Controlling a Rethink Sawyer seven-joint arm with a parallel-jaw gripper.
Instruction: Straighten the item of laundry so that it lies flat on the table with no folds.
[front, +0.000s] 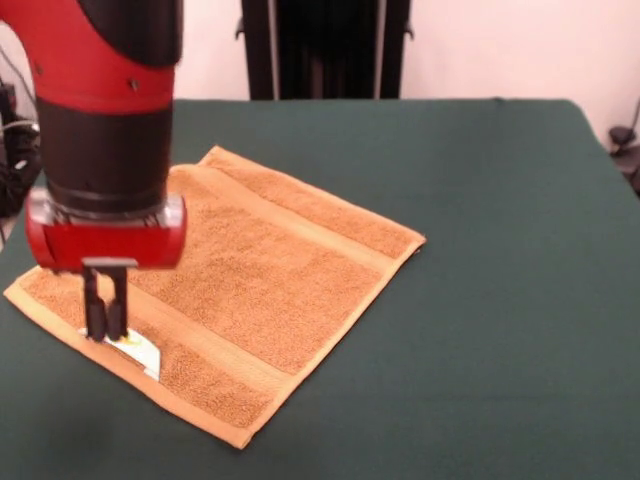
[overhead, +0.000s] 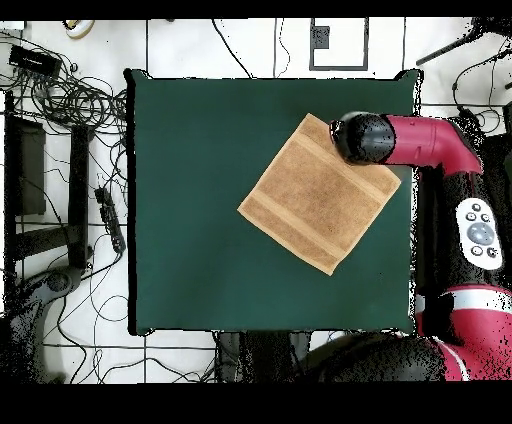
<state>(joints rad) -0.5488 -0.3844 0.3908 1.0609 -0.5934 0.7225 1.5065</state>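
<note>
The item of laundry (front: 270, 270), an orange-tan towel with two flat woven bands, lies spread out on the green table (front: 500, 300), turned like a diamond. A small white tag (front: 142, 354) sticks out at its near left hem. My gripper (front: 105, 332) stands upright above the towel, fingers (front: 93, 310) drawn close together and holding nothing. In the overhead view the towel (overhead: 320, 195) looks flat, and the arm's black wrist (overhead: 362, 138) covers part of its upper right edge and hides the gripper.
The towel sits toward the table's (overhead: 200, 200) right side in the overhead view, close to that edge. Cables and equipment (overhead: 80, 100) lie on the floor beyond the left edge. A dark stand (front: 325, 50) rises behind the table's far side.
</note>
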